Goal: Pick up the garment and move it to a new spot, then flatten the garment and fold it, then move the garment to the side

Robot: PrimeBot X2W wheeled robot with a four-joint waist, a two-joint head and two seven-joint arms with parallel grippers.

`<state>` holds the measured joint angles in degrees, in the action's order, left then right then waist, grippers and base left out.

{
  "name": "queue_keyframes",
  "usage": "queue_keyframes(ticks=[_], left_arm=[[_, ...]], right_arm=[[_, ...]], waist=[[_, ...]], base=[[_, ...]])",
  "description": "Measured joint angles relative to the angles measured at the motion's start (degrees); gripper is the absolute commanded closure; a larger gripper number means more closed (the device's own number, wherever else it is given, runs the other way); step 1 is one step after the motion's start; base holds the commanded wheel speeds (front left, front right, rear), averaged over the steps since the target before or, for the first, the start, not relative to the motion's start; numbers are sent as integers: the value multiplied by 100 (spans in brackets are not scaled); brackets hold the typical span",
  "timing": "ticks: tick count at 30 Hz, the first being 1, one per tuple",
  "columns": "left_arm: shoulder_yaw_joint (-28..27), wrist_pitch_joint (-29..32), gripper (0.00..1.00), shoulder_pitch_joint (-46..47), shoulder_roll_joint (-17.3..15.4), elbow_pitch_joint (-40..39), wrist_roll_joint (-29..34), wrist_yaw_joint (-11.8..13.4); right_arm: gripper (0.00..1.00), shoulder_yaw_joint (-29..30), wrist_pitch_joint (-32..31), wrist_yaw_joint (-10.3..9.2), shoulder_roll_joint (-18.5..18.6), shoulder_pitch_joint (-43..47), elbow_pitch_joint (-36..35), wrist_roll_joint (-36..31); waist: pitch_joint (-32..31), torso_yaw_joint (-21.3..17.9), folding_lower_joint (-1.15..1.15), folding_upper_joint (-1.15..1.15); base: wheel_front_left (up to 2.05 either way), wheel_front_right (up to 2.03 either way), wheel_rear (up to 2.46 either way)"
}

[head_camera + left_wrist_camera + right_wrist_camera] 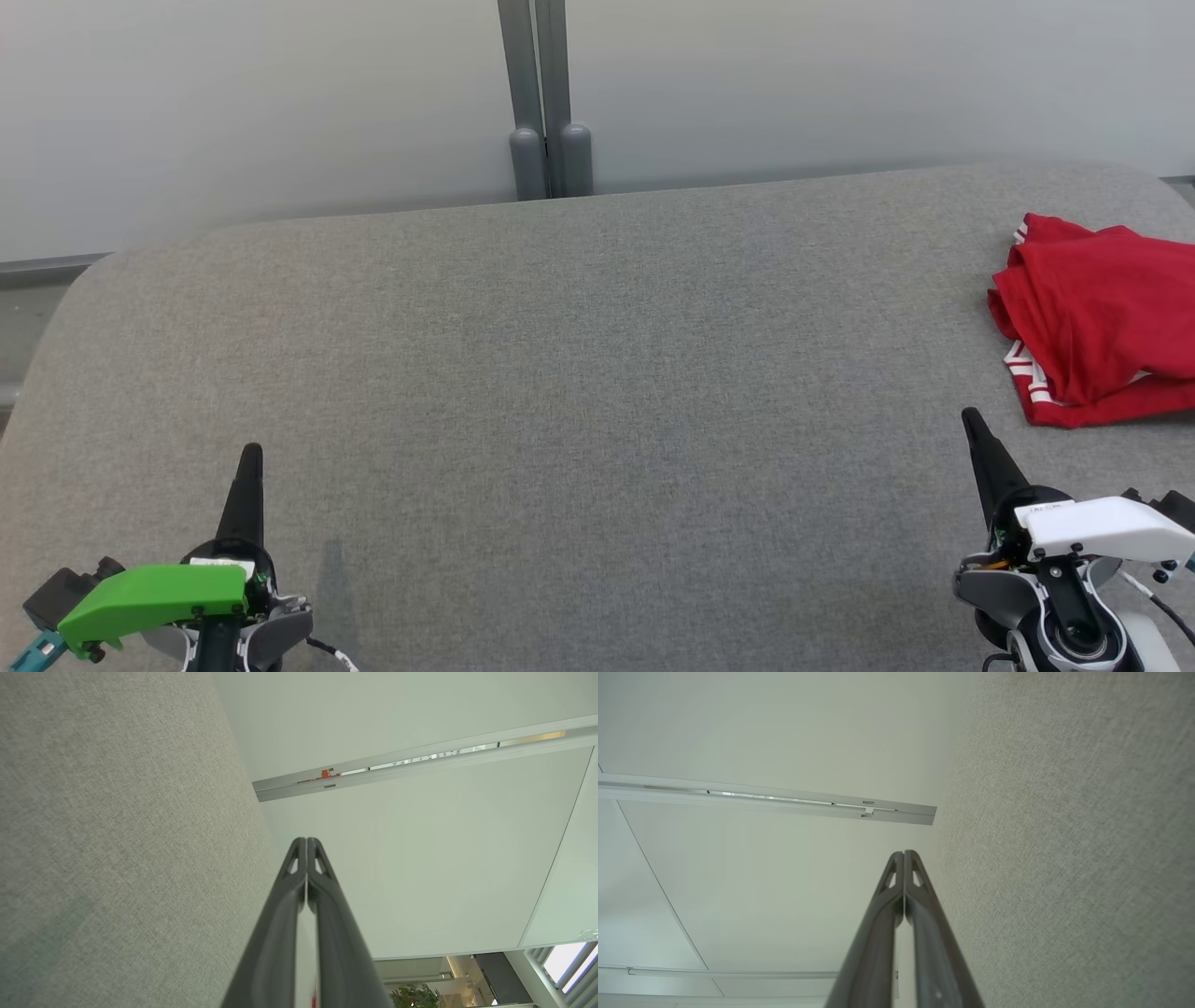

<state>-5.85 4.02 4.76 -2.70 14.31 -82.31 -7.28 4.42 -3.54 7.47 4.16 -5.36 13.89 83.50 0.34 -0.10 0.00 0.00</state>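
A coarse, matt grey woven cloth is covering the table (597, 373). At the right edge the red garment (1102, 317) is lying as soft, matt cloth. Smooth dark plastic is forming the left gripper (306, 840) and right gripper (903, 853), faintly shining.

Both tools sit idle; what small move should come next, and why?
Probably open the right tool and reach toward the red garment: it lies bunched just beyond that tool, untouched, and the tool is shut.
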Motion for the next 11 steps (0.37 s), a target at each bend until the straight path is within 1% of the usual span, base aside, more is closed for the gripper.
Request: queue_keyframes(ticks=[11], left_arm=[[-29,105,100,57,-1,-8,-417,-1]], right_arm=[[100,82,-125,0,-45,-23,2,403]], waist=[[-7,4,0,0]], base=[[0,0,0]])
